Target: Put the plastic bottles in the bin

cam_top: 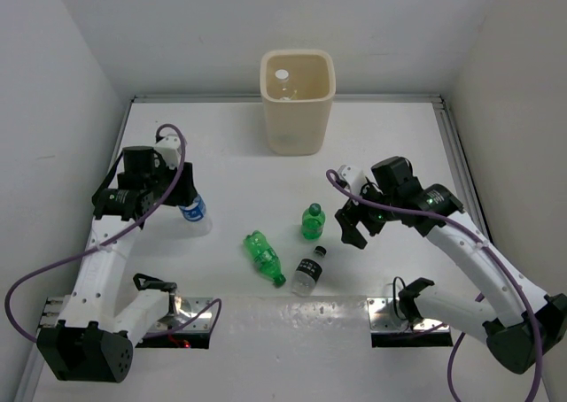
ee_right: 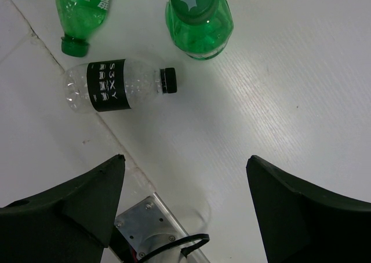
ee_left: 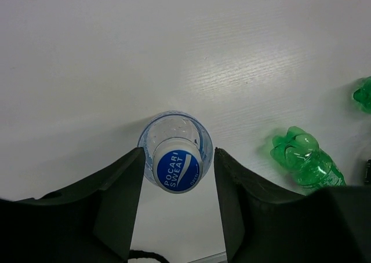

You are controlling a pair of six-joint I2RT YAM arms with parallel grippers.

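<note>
A clear bottle with a blue cap and blue label (ee_left: 178, 169) stands upright on the table at the left (cam_top: 194, 212). My left gripper (ee_left: 178, 159) comes down over it, with the fingers (ee_left: 116, 187) still closing around its top. An upright green bottle (cam_top: 312, 222) (ee_right: 200, 19), a lying green bottle (cam_top: 263, 256) (ee_right: 81, 2) and a lying clear bottle with a dark label (cam_top: 308, 272) (ee_right: 116, 84) sit mid-table. My right gripper (cam_top: 354, 223) hangs open and empty just right of them. The cream bin (cam_top: 297, 141) stands at the back with a clear bottle (cam_top: 282, 76) inside.
White walls close in the table on the left, right and back. Metal base plates (cam_top: 403, 318) and cables lie at the near edge, and one plate shows in the right wrist view (ee_right: 148, 228).
</note>
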